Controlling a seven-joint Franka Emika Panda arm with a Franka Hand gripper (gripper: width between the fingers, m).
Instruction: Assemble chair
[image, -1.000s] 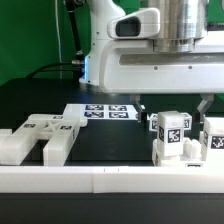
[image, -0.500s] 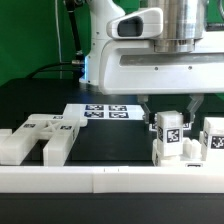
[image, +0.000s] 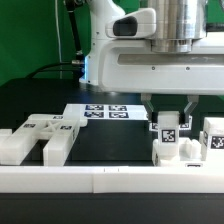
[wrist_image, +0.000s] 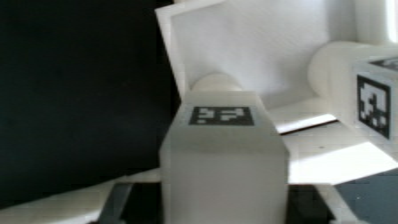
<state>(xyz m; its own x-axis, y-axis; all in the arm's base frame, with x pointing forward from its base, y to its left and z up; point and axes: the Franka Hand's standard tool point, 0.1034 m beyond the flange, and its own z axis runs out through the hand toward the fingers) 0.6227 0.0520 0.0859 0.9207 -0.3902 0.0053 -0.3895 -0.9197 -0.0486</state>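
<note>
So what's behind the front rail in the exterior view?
Toward the exterior view's left, the slotted piece. Toward its right, the gripper shut on one tagged block, with a second block beside it. The gripped block's foot shows above the rail, on a white base piece.

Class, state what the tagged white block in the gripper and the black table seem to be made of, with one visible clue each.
The tagged white block: probably moulded plastic, matte with faint sheen; uniform white, rounded edges. Its tag looks like printed paper. The black table: unclear, perhaps cloth or matte coating; no reflections show.
</note>
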